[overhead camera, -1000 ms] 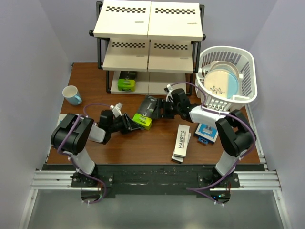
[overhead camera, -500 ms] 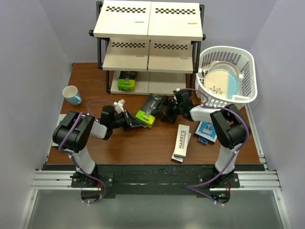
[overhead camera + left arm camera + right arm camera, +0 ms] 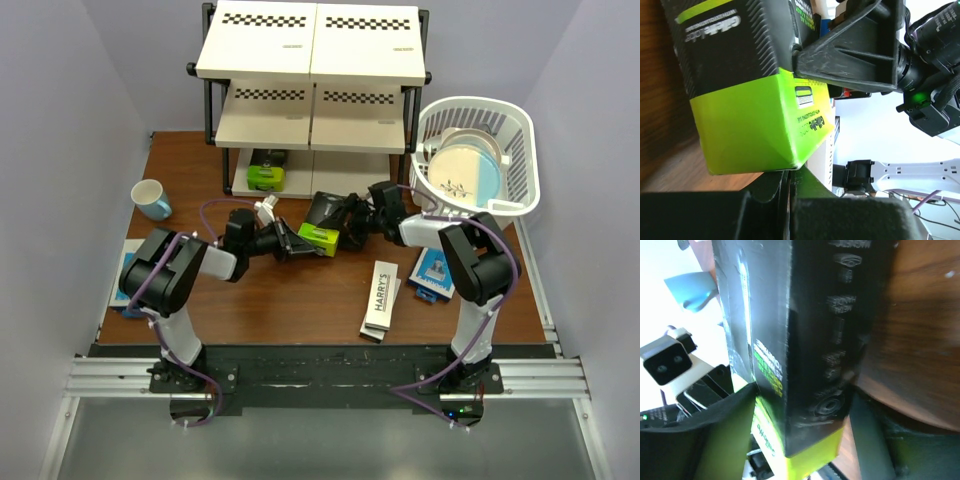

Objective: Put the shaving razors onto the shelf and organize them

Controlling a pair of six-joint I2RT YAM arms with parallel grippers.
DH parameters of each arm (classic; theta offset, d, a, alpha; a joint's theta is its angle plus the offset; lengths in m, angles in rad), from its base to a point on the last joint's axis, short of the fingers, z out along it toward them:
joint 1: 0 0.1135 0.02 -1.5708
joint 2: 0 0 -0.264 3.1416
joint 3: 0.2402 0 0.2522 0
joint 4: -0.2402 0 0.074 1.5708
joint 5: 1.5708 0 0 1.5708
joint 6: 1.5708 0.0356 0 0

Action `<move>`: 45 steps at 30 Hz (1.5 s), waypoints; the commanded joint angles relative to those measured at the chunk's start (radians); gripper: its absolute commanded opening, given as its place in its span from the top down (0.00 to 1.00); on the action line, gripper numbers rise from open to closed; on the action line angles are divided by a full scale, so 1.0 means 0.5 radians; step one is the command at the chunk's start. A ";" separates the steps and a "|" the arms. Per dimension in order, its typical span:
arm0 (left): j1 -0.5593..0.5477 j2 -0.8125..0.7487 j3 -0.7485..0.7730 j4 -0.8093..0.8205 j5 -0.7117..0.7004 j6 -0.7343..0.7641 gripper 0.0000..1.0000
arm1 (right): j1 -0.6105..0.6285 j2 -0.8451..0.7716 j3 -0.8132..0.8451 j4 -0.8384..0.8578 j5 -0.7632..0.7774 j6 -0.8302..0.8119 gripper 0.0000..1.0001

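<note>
Black razor box (image 3: 321, 222), lime-green end pointing to the near-left corner, sits mid-table (image 3: 300, 300) toward the far edge, just in front of the shelf (image 3: 310, 45). Right gripper (image 3: 342, 216) is closing around its black end, a finger on each side. Left gripper (image 3: 302, 245) has its jaws nearly together, tip at the green end. Second black-and-green box (image 3: 266, 170) lies on the bottom shelf board.

Six razor boxes (image 3: 381, 296), one shelf (image 3: 310, 62)
</note>
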 commanded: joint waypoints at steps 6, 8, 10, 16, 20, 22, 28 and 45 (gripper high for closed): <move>-0.163 -0.007 0.187 0.181 0.073 0.188 1.00 | -0.013 -0.321 -0.047 0.161 -0.024 -0.330 0.60; -0.218 0.008 0.227 0.199 0.082 0.243 1.00 | -0.041 -0.367 -0.077 0.155 -0.021 -0.379 0.61; -0.258 0.041 0.313 0.205 0.076 0.273 1.00 | -0.062 -0.385 -0.087 0.140 -0.015 -0.416 0.61; -0.325 0.216 0.534 0.279 -0.028 0.261 1.00 | -0.182 -0.312 0.005 0.146 -0.006 -0.514 0.60; -0.368 0.333 0.656 0.303 -0.200 0.264 1.00 | -0.283 -0.186 0.128 0.146 0.012 -0.572 0.54; -0.393 0.410 0.733 0.337 -0.289 0.261 1.00 | -0.311 -0.121 0.186 0.146 0.022 -0.606 0.49; -0.427 0.588 0.942 0.251 -0.449 0.221 1.00 | -0.369 -0.084 0.263 0.143 0.034 -0.667 0.22; -0.402 0.812 1.200 0.101 -0.746 0.218 1.00 | -0.412 -0.591 -0.013 -0.308 0.194 -0.922 0.02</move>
